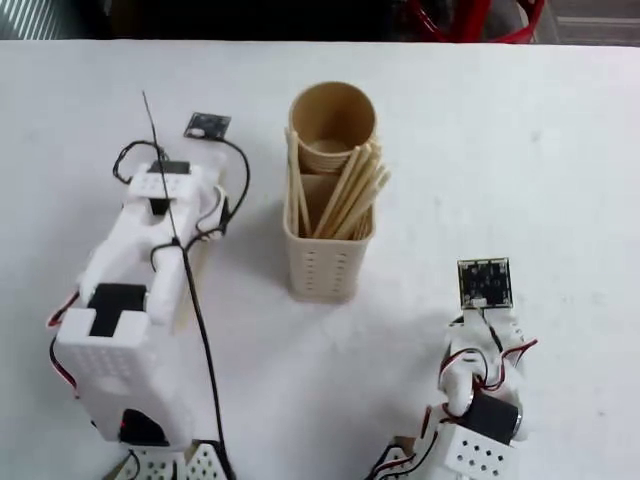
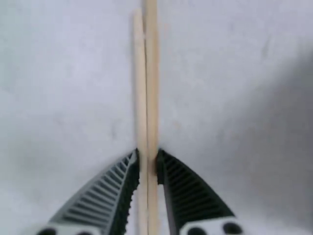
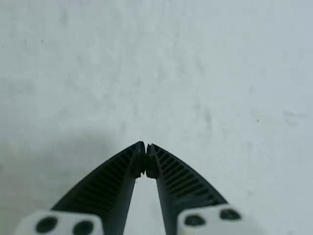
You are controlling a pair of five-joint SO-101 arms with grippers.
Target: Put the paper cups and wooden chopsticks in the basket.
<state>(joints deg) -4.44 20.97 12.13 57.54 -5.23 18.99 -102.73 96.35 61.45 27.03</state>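
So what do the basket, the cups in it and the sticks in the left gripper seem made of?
Basket: probably moulded plastic, matte cream; rows of small holes in its wall. Cups: likely paper, matte tan, thin stacked rims. Chopsticks in the left gripper: apparently bare wood, pale and unvarnished, though no grain shows.

Parts you cannot see

The pair of chopsticks [image 2: 146, 88] in the left gripper [image 2: 146, 159] is blurry and runs off the picture at the bottom, the right one at the top too. The basket [image 1: 328, 265] wall hides the bottoms of the bundle of chopsticks [image 1: 350, 195] and of the paper cups [image 1: 333, 115].
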